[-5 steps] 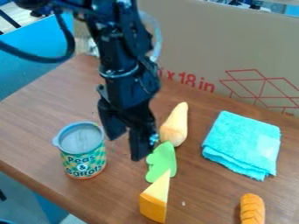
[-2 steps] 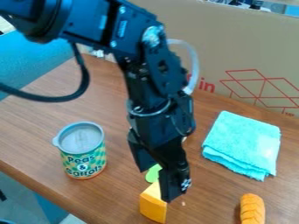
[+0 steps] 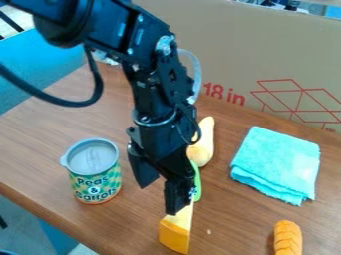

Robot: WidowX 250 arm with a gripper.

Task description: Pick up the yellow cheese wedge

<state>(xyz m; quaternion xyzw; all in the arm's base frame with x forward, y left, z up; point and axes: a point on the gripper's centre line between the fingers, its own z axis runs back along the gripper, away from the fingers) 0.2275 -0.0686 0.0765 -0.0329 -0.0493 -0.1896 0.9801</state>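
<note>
Two black fingers (image 3: 178,196) stand apart at the lower end of the gripper (image 3: 160,200); you are operating with an open tool and nothing between the tips. Note the pose of the arm (image 3: 156,82): it enters at the upper left of your view, bends at the upper joint, and descends steeply over the tabletop (image 3: 40,144), leaning slightly to your right toward its lower end. Observe a black cable (image 3: 80,103) looping beside it on your left. Locate the yellow wedge (image 3: 176,235) directly below the right-hand finger in your view; that finger overlaps the wedge's upper part, and you cannot tell whether the two touch. Behind the same finger, identify the flat green piece (image 3: 197,185), partly hidden, lying between the wedge and the tapered pale-orange piece (image 3: 202,148). Treat these two as the closest neighbors on the right side of the gripper. To your left, a lidded toy can (image 3: 94,172) stands upright, well apart from the fingers. To your right, a folded turquoise cloth (image 3: 276,164) lies flat; nearer you, a ridged orange piece (image 3: 287,240) rests at the lower edge of your view. Along the far side of the tabletop, a cardboard panel (image 3: 266,55) stands as a barrier.
</note>
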